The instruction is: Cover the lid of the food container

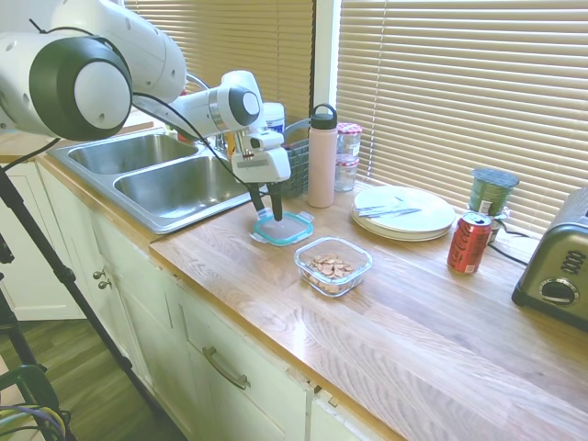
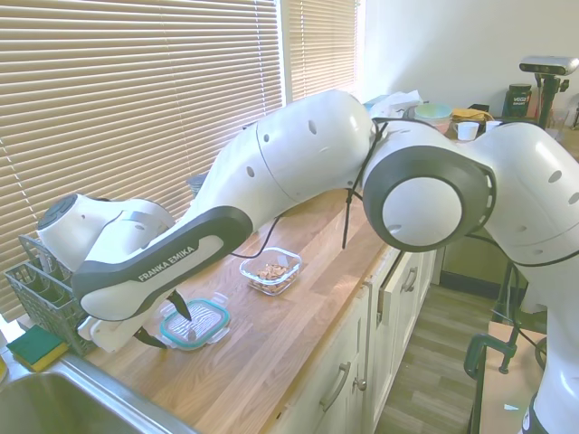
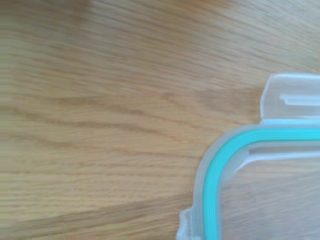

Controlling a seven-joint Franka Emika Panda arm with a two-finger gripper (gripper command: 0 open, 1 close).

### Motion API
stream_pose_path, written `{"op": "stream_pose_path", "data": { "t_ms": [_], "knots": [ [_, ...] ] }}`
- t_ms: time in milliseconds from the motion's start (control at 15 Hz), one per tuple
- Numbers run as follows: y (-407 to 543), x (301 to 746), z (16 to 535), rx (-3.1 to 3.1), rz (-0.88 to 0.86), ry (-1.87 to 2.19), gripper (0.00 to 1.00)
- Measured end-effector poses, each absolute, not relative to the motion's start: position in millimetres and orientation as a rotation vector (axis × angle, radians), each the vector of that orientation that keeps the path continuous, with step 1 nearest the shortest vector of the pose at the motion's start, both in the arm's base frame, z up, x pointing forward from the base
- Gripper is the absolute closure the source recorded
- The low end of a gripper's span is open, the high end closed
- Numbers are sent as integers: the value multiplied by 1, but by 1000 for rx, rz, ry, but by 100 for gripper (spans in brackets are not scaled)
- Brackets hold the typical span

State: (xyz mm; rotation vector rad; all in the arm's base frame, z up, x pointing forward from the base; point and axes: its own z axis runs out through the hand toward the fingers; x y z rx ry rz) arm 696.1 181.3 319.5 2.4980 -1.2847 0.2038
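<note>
Here, your fingers [image 1: 267, 208] hang spread apart over the lid [image 1: 284, 227].
The lid lies flat on the wooden tabletop [image 1: 386, 322], near the open food container [image 1: 333, 265] of nuts.

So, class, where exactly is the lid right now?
The lid lies flat on the wooden counter, between the sink and the food container, directly beneath the gripper.

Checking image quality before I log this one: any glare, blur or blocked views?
First exterior view: bright blinds, sharp lid and container. Second exterior view: the arm fills the frame, window overexposed. Wrist view: soft-focus lid corner.
</note>
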Motion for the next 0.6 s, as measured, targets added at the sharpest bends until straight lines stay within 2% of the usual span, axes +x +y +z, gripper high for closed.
{"op": "stream_pose_path", "data": {
  "t_ms": [600],
  "knots": [
    [193,690,313,2503,194,-1254,100]
  ]
}}
